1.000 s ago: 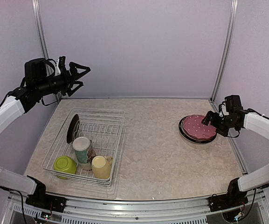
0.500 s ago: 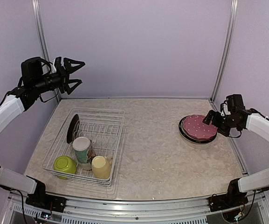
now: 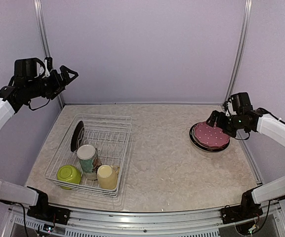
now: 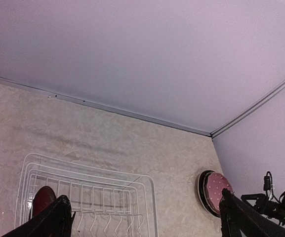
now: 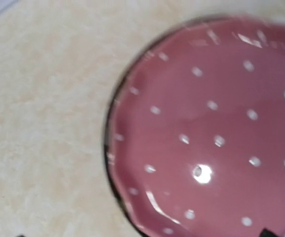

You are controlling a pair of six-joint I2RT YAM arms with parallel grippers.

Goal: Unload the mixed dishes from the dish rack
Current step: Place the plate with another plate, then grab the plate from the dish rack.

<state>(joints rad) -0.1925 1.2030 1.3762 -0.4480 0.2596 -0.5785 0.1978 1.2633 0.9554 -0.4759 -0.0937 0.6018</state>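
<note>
The dish rack (image 3: 113, 129) is a white wire basket on the left of the table. In it a dark red plate (image 3: 77, 135) stands upright, with a white floral mug (image 3: 87, 157), a lime-green bowl (image 3: 69, 174) and a pale yellow mug (image 3: 107, 176) at its near end. A pink dotted plate (image 3: 210, 135) lies on a black plate (image 3: 193, 137) at the right. My right gripper (image 3: 215, 120) hovers open just over the pink plate's (image 5: 206, 133) far edge, holding nothing. My left gripper (image 3: 69, 76) is open and empty, high by the back left wall, above the rack (image 4: 147, 197).
A metal post (image 3: 44, 39) rises just behind the left gripper, and another post (image 3: 238, 54) stands at the back right. The table's right wall runs close to the stacked plates. Bare marbled tabletop (image 3: 157, 148) lies between rack and plates.
My left gripper has swung left and back toward the wall, still open. The right gripper has shifted slightly left and up over the pink plate. The dishes have not moved.
</note>
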